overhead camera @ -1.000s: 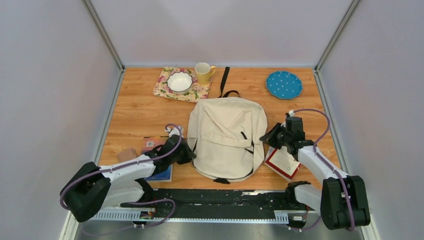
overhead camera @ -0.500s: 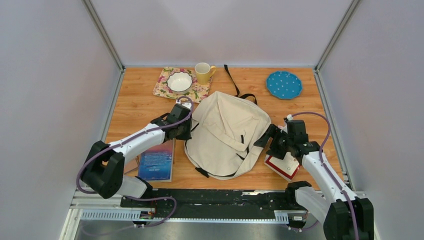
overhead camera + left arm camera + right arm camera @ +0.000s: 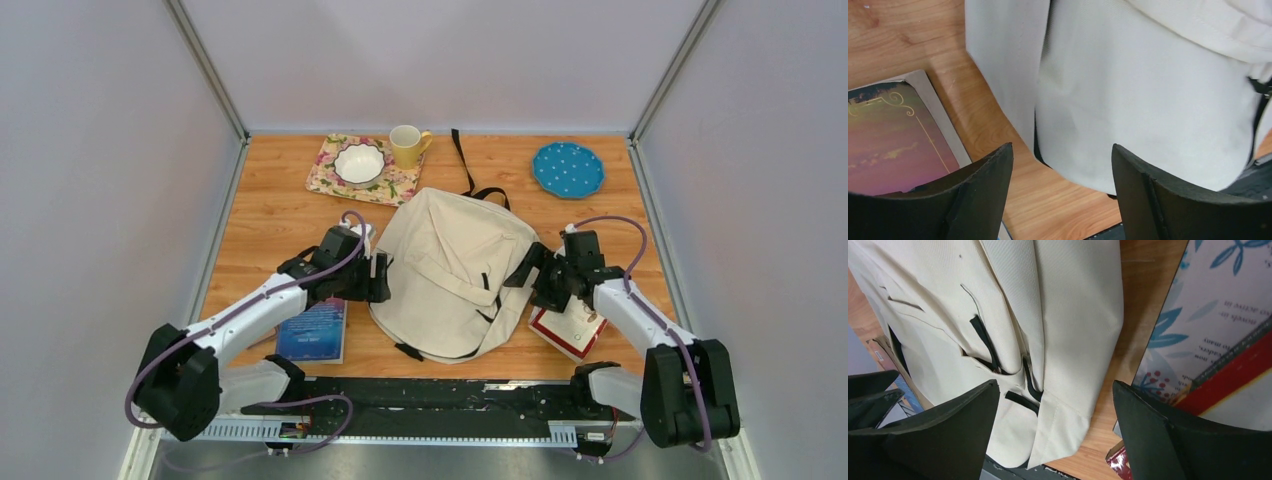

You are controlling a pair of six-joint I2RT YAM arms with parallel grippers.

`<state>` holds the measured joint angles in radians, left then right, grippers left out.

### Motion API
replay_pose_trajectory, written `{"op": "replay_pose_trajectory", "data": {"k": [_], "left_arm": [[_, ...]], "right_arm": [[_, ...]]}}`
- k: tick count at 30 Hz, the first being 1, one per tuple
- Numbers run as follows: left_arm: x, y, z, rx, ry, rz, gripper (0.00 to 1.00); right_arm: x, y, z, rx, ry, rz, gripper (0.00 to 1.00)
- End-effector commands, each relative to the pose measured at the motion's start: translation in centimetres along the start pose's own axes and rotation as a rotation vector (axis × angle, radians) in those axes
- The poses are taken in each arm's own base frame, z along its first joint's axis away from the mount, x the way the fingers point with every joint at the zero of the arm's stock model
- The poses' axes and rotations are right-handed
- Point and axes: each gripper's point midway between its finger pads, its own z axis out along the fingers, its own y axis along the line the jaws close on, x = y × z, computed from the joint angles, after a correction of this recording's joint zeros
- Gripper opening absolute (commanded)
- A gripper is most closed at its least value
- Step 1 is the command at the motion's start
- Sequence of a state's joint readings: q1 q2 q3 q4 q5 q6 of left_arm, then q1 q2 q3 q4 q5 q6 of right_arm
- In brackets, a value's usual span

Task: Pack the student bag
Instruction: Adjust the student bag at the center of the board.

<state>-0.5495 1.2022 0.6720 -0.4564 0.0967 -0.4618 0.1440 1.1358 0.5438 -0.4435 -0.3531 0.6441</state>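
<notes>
Student bag (image 3: 455,270) flat at table (image 3: 270,220) centre, apparently zipped, though opening hard to see. Left gripper (image 3: 384,279), right gripper (image 3: 524,274): jaws apart, empty, flanking bag. Blue book (image 3: 312,330), red-edged book (image 3: 566,330) outside; packing not begun.

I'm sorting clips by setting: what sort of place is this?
Probably a robot test cell: a wooden table boxed in by plain grey panels, arms bolted to a rail, staged props like the student bag, a yellow mug and blue plate.

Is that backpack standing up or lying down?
Lying down: the backpack is spread flat on the wooden table, a black strap trailing behind it.
</notes>
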Motion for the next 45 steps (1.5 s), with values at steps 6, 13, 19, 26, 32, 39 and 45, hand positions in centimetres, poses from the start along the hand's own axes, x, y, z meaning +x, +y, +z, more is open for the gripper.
{"op": "replay_pose_trajectory", "data": {"k": [6,13,19,26,32,39,45], "left_arm": [[0.9,-4.7,-2.6,0.227,-0.069,-0.122,0.80],[4.0,-6.4,-1.4,0.231,-0.012,-0.131,0.81],[6.9,-7.2,0.1,0.272,0.033,-0.189,0.82],[7.3,-8.4,1.1,0.343,0.039,-0.239,0.82],[6.0,-8.5,1.2,0.307,0.019,-0.204,0.82],[3.2,-6.9,1.8,0.186,-0.045,-0.155,0.83],[-1.1,-5.6,0.6,0.136,-0.127,-0.151,0.83]], "right_arm": [[-2.0,-0.3,1.9,0.036,-0.036,-0.008,0.91],[-0.7,-0.8,4.1,-0.005,0.018,0.049,0.92],[0.2,-0.9,5.0,-0.042,0.040,0.073,0.73],[0.5,0.4,3.6,-0.131,0.005,0.075,0.07],[0.2,3.2,0.3,-0.253,-0.066,0.045,0.00],[0.9,4.7,-3.7,-0.323,-0.132,0.033,0.00],[1.3,3.8,-4.4,-0.307,-0.174,0.070,0.00]]}}
